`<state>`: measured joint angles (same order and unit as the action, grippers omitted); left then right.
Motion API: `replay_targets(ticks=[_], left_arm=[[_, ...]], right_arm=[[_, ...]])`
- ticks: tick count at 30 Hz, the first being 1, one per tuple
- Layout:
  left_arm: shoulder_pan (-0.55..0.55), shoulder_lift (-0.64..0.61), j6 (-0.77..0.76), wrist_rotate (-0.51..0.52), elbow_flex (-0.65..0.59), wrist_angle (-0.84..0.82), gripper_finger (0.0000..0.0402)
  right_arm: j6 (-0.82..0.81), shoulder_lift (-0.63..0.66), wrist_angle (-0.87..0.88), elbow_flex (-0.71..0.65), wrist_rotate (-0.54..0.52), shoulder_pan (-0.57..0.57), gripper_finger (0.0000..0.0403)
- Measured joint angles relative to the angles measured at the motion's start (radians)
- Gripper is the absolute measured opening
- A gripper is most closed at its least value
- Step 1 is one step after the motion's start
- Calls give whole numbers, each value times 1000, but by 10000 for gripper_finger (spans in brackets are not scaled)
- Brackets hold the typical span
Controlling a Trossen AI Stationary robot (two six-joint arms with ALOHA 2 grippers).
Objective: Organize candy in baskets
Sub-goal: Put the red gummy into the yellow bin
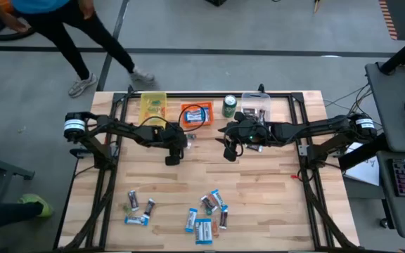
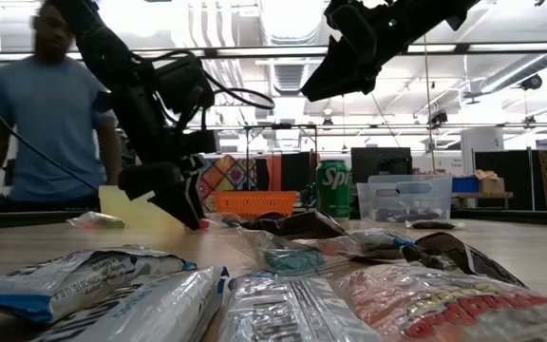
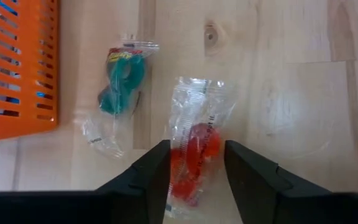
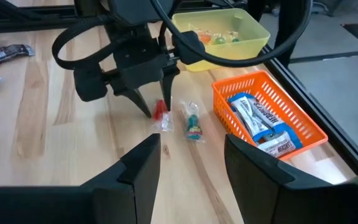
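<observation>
While the left gripper (image 3: 196, 171) straddles a red wrapped sweet (image 3: 194, 146) lying on the tabletop (image 3: 291, 81) beside the orange basket (image 3: 17, 62), its jaws stand open on either side, not yet gripping. A green sweet (image 3: 122, 78) lies just beside. The right gripper (image 4: 191, 165) hovers open nearby. Next comes closing, lifting, and probably carrying toward the yellow basket (image 4: 219, 28), where small sweets already lie.

red candy (image 3: 194, 149) | teal candy (image 3: 122, 78) | orange basket (image 3: 17, 62) | yellow basket (image 4: 219, 28)
</observation>
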<state>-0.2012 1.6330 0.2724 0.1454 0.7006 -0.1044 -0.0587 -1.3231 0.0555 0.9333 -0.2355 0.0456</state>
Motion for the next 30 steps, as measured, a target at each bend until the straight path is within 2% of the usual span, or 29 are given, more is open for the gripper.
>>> replay_targets(ticks=[8, 11, 14, 18, 21, 26, 30], left_arm=[[0, -16, -29, -4, -2, -15, 46], [0, -41, -56, -48, -4, -36, 13], [2, -86, -100, -109, 4, -104, 5], [4, -180, -129, -106, 38, -220, 9], [-15, -259, -143, -35, 63, -293, 8], [-108, -366, -251, 228, 110, -414, 8], [-268, -405, -375, 256, 124, -449, 8]], right_arm=[[-8, -4, 0, -3, 0, -2, 164], [-21, -6, 1, -6, 0, -6, 163], [-25, -6, 1, -6, 0, -12, 162], [-44, -6, 0, -6, 0, -18, 162], [-49, -6, -1, -6, 0, -18, 160], [-76, -6, -2, -6, 0, -24, 160], [-109, -6, -2, -6, 0, -24, 161]])
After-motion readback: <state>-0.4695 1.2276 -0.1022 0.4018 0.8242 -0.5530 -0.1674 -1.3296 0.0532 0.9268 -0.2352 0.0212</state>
